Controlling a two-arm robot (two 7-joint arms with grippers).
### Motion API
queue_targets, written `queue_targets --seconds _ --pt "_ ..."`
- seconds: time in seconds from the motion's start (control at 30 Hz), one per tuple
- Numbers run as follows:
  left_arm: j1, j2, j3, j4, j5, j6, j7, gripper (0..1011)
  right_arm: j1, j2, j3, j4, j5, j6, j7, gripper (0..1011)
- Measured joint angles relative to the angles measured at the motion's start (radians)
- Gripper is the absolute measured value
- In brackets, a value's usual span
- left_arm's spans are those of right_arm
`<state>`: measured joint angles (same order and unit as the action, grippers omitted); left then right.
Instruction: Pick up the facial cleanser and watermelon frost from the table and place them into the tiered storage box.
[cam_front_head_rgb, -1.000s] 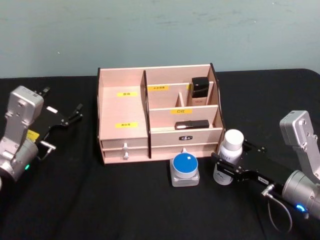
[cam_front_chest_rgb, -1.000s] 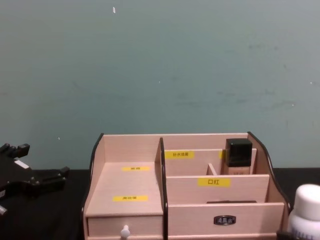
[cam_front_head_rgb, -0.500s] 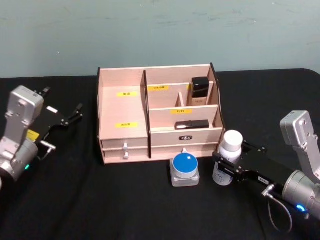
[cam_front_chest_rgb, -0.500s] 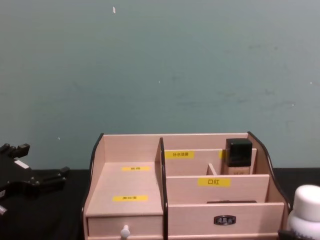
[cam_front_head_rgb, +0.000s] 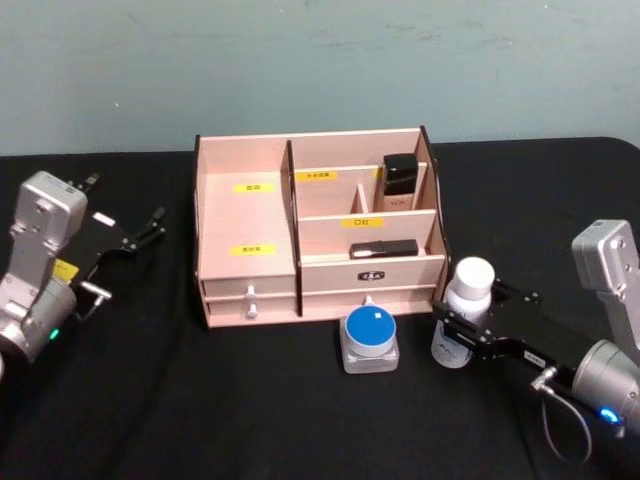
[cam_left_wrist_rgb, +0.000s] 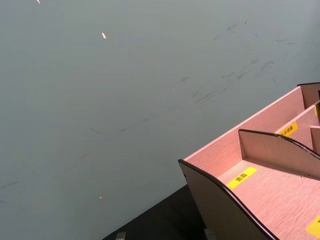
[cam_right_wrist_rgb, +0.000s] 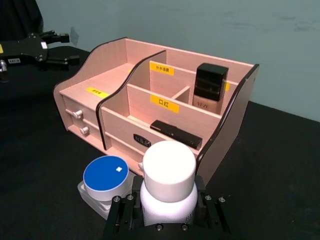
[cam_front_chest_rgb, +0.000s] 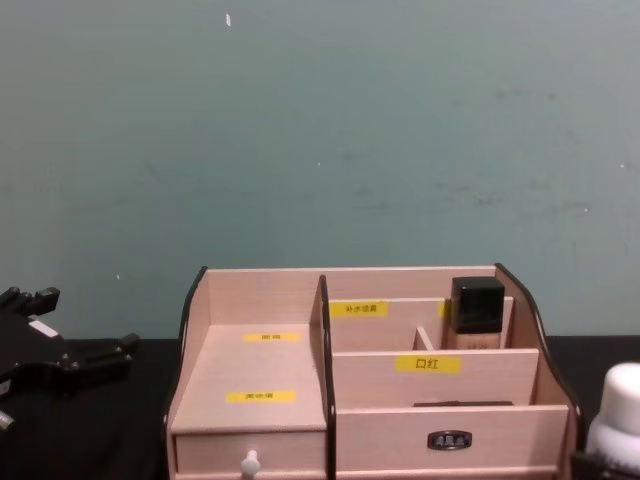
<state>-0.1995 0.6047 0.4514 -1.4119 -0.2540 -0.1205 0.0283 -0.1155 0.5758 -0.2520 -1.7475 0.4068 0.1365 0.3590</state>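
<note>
Now gripped, the white bottle (cam_front_head_rgb: 472, 285) shifted right.

Black table (cam_front_head_rgb: 200, 400), teal wall (cam_front_head_rgb: 300, 60), black-capped bottle (cam_front_head_rgb: 400, 180)

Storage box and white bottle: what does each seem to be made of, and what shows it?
The storage box: thin pale wood or plywood, matt, judging by faint grain and dark cut edges. The white bottle: probably plastic, smooth with slight sheen; glass cannot be excluded.
</note>
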Motion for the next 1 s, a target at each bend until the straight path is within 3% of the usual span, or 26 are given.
queue_targets --seconds 0.6,0.8,1.0 --pt "0.000 0.000 0.000 0.000 0.000 0.000 0.000 1010 -0.002 0.020 0.039 -0.088 0.021 0.003 0.022 602" --pt "0.000 0.000 0.000 0.000 0.000 0.000 0.000 1010 0.064 0.009 0.015 -0.097 0.022 0.017 0.031 602" --pt "0.000 0.000 0.000 0.000 0.000 0.000 0.000 1010 0.163 -0.023 -0.038 -0.065 0.002 0.037 0.036 602"
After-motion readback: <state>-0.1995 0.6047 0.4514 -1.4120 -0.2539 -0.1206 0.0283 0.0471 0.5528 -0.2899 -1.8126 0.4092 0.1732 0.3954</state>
